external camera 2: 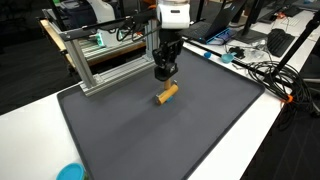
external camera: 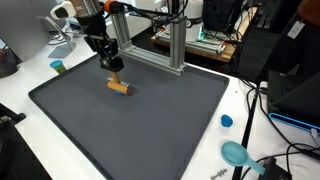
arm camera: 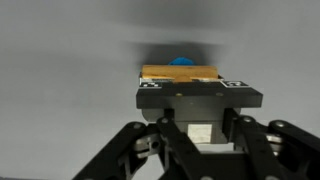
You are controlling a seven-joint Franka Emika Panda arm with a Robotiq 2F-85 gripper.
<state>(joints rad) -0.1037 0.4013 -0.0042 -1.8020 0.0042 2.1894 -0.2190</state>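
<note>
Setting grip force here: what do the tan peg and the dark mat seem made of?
The peg is probably bare wood: warm tan, matte, no gloss. The mat looks like rubber or foam, which one is unclear: flat dark grey, no shine, rounded corners.

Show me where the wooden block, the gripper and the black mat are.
Wooden block (external camera 2: 167, 95), in an exterior view, middle of its side.
Gripper (external camera 2: 161, 76), in an exterior view, between its fingertips.
Mat (external camera 2: 190, 135), in an exterior view, bare surface.
</note>
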